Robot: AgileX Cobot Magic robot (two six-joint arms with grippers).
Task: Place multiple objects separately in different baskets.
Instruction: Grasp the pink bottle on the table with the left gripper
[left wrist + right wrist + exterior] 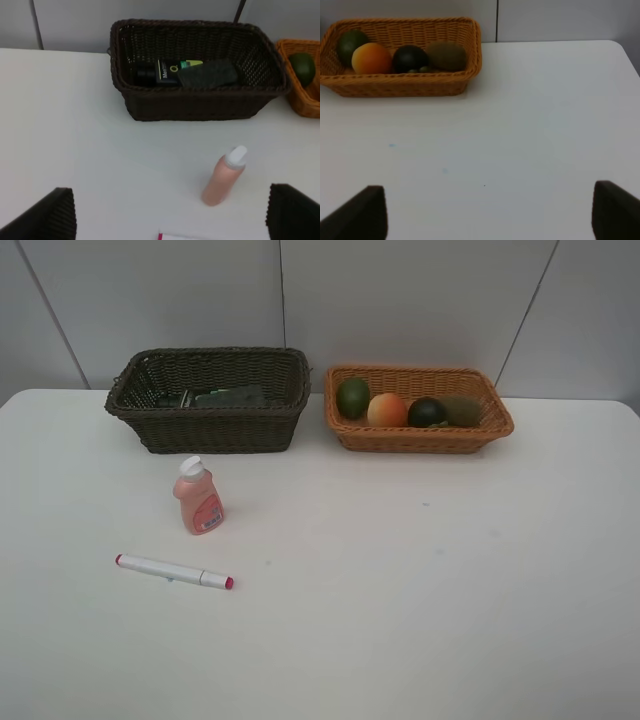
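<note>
Left gripper (170, 216): the two dark fingers (57, 215) stand at opposite lower corners of the left wrist view, spread wide, holding nothing, above bare tabletop.
Right gripper (487, 212): likewise spread wide, holding nothing. Neither gripper shows in the high view.

Table (430, 620): white, flat, carrying everything listed below.

Dark brown basket (210, 428): deep, woven, rectangular, at the back left of the table.
Tan basket (420, 438): shallower, woven, orange-tan, just beside the dark one on its right, a small gap between them.

Bottle (198, 497): pink with a white cap, standing upright on the table in front of the dark brown basket, apart from it.
Marker (173, 571): white with a pink tip at its right end, lying flat on the table, nearer the high camera than the bottle and not touching it.

Fruit, all in the tan basket, in a row from left to right:
- green fruit (352, 397)
- orange-red fruit (387, 410)
- dark-green round fruit (427, 412)
- kiwi (462, 410), brown

Box (167, 71): black with a printed label, lying in the dark brown basket.
Eraser (207, 75): dark, lying in the same basket, against the box.
</note>
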